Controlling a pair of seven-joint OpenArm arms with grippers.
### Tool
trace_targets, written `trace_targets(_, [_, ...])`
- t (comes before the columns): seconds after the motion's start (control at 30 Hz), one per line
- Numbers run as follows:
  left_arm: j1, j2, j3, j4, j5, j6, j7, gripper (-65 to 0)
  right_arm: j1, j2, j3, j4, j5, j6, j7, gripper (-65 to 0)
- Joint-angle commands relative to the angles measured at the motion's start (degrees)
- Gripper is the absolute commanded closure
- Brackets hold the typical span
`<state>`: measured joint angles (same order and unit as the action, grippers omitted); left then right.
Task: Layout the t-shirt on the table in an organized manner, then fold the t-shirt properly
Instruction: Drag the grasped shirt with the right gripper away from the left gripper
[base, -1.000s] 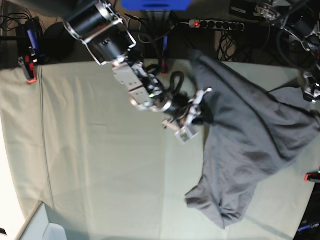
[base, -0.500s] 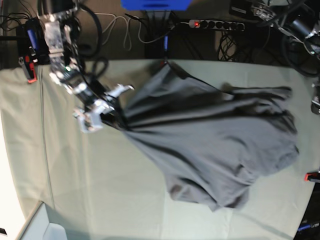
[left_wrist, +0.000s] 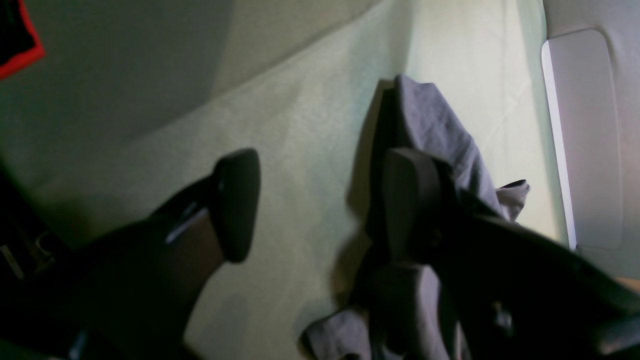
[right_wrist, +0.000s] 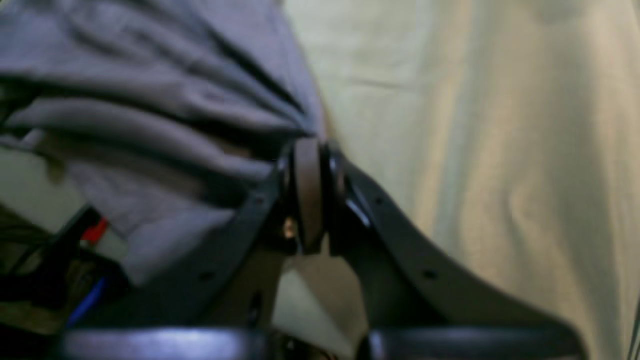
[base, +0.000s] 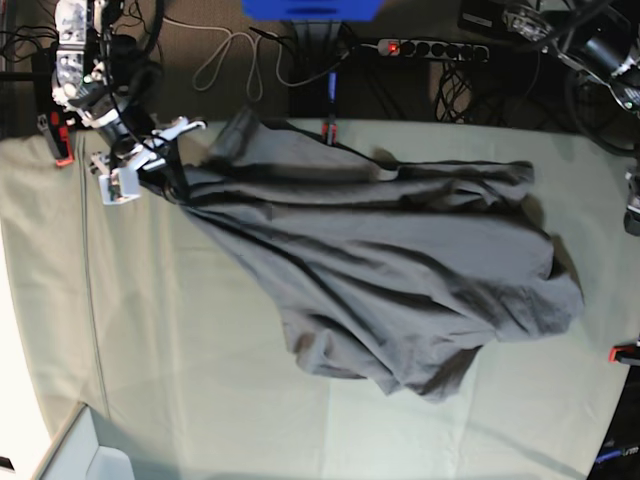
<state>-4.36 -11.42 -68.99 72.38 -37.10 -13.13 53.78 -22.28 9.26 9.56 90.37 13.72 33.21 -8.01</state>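
Note:
The grey t-shirt lies rumpled and stretched across the table, from the far left corner to the right side. My right gripper is at the far left and is shut on a bunched edge of the shirt. The right wrist view shows its fingertips pinched together on the grey cloth. My left gripper is open, low over the green cloth. A fold of the shirt lies on the table beyond and below its right finger. Nothing sits between its jaws.
Red-black clamps grip the cloth at the far left, the far middle and the right edge. Cables and a power strip lie behind the table. A white panel is at the near left corner.
My right gripper has pulled the shirt's edge further left and towards the far corner. The shirt has stretched wider across the table.

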Motion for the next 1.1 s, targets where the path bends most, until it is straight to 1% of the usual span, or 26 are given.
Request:
trace_targets(0.0, [-0.25,-1.2,-0.06,1.16,-1.1,-0.28,-0.55,-38.0,-0.27,1.51,0.24,2.07,0.83,1.47,2.08,-7.7])
trace_targets(0.1, [0.89,-1.2,-0.06,1.51,-1.18,-0.28,-0.55,-38.0,-0.88,2.83,0.59,4.18,0.83,1.47,2.08,-23.5])
trace_targets(0.13, [0.89,-1.2,-0.06,1.51,-1.18,-0.37,-0.55,-38.0,-0.79,3.1,0.77,4.8,0.83,1.47,2.25,-27.9])
trace_targets(0.2, [0.98,-1.2,-0.06,1.51,-1.18,-0.37,-0.55,-38.0,-0.27,3.71,2.44,5.68,0.92,1.47,2.6,-35.1])
trace_targets(0.23, [0.98,-1.2,-0.06,1.51,-1.18,-0.37,-0.55,-38.0,1.14,3.62,3.32,6.03,0.92,1.47,2.34,-36.9])
trace_targets(0.3, [1.94,-1.2,-0.06,1.51,-1.18,-0.37,-0.55,-38.0,3.95,3.27,4.11,5.68,0.92,1.47,2.08,-37.7])
trace_targets(0.37, [2.65,-1.28,-0.06,1.51,-1.18,-0.37,-0.55,-38.0,7.56,3.1,2.79,4.09,0.92,1.47,1.99,-37.8])
trace_targets(0.47, [4.05,-1.28,-0.06,1.51,-1.18,-0.37,-0.55,-38.0,15.12,3.01,-2.75,-0.13,0.92,1.47,1.64,-37.9])
trace_targets(0.53, [5.02,-1.28,-0.06,1.51,-1.18,-0.37,-0.55,-38.0,20.92,2.83,-7.41,-4.52,0.92,1.47,-1.0,-38.0])
trace_targets(0.6, [5.99,-1.28,-0.06,1.51,-1.18,-0.37,-0.55,-38.0,27.95,1.69,-13.21,-11.29,0.92,1.47,-4.96,-38.0])
trace_targets(0.63, [6.51,-1.28,-0.06,1.51,-1.18,-0.37,-0.55,-38.0,31.29,0.99,-15.06,-14.98,0.92,1.47,-6.54,-38.0])
trace_targets(0.7, [7.39,-1.37,-0.15,1.6,-1.18,-0.37,-0.55,-38.0,37.27,-1.3,-17.34,-23.16,0.92,1.38,-7.68,-38.0])
trace_targets(0.87, [9.24,-1.55,-0.33,2.92,-1.18,-0.46,-0.99,-38.0,48.79,-5.34,-17.87,-43.91,0.92,1.29,-5.75,-38.1])
trace_targets(1.0, [9.94,-1.28,-0.42,6.35,-1.18,-0.46,-0.64,-38.0,54.42,-5.87,-18.13,-57.36,0.92,1.29,-0.91,-38.1])
trace_targets(1.07, [10.21,-1.28,-0.42,7.4,-1.18,-0.46,-0.64,-38.0,55.82,-5.87,-18.13,-62.28,0.92,1.29,1.55,-38.1])
